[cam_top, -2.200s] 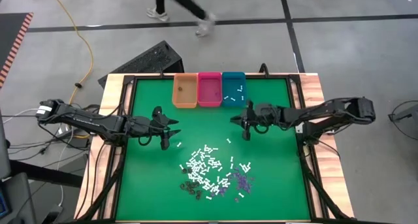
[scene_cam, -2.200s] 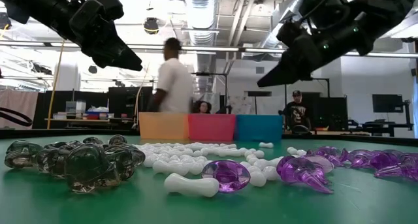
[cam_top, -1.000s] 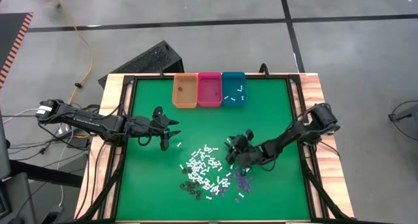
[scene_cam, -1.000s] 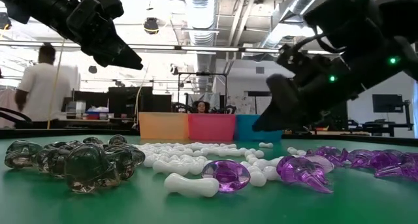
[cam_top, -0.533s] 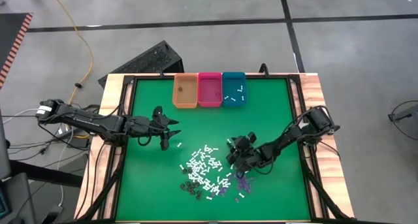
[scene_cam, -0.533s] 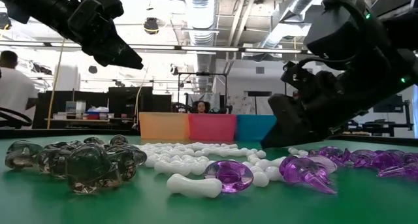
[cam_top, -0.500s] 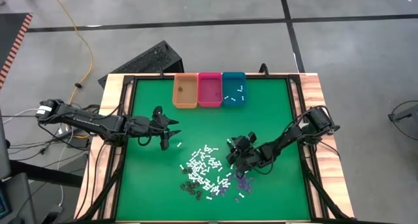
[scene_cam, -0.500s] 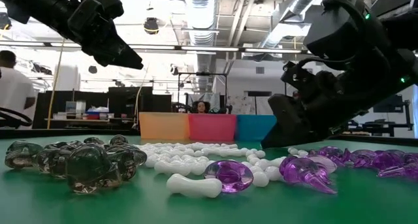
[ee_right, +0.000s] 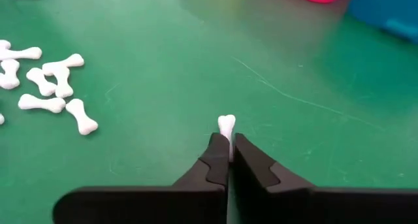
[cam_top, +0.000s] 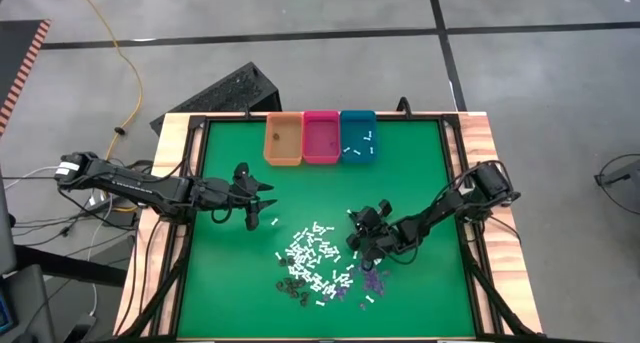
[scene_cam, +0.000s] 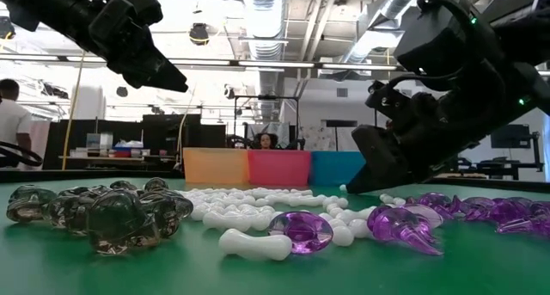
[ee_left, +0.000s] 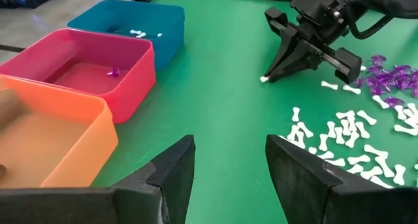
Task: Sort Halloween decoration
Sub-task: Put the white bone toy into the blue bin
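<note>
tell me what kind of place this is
Probably a robotics lab or workshop: a green-topped table on a bare concrete floor with a yellow cable, and exposed ceiling ducts over desks with monitors.

Halloween decoration [cam_top: 325, 268]: mixed heap of white, purple, dark pieces.
1 white bone [ee_right: 226, 127] pinched between right gripper [ee_right: 228, 151] tips; heap just beside.
</note>
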### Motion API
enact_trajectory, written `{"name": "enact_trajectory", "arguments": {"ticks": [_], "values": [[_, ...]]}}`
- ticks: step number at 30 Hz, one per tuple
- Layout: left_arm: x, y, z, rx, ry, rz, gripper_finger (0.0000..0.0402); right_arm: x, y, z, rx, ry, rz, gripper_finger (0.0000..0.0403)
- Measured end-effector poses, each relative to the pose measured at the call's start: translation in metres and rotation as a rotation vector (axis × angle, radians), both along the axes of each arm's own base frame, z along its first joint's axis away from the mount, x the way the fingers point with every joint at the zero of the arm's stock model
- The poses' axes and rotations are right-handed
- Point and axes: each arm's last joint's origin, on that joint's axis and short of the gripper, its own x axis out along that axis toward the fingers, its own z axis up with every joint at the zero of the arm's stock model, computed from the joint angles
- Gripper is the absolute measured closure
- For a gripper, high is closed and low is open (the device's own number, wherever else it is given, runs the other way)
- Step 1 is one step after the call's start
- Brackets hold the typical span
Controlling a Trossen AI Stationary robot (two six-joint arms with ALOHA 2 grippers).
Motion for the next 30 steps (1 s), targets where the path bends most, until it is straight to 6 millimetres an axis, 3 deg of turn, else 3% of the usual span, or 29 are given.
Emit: {"name": "enact_trajectory", "arguments": {"ticks": [7, 17, 22, 24, 30], "values": [[0.000, 0.000, 0.000, -0.003, 0.000, -0.004, 0.0223, 0.000, -0.007, 0.022, -0.042, 0.017, 0.047, 0.0373], [0.000, 0.000, 0.000, -0.003, 0.001, -0.006, 0.0223, 0.004, -0.046, 0.072, -0.148, -0.026, 0.013, 0.0367], [0.000, 0.000, 0.000, -0.002, 0.001, -0.007, 0.0223, 0.000, -0.038, 0.095, -0.232, -0.051, 0.096, 0.0344], [0.000, 0.000, 0.000, -0.002, 0.000, -0.007, 0.0223, -0.004, -0.035, 0.096, -0.184, -0.113, 0.079, 0.0334], [0.000, 0.000, 0.000, -0.010, -0.002, -0.004, 0.0223, -0.012, -0.017, 0.072, -0.067, -0.181, 0.060, 0.0277]]}}
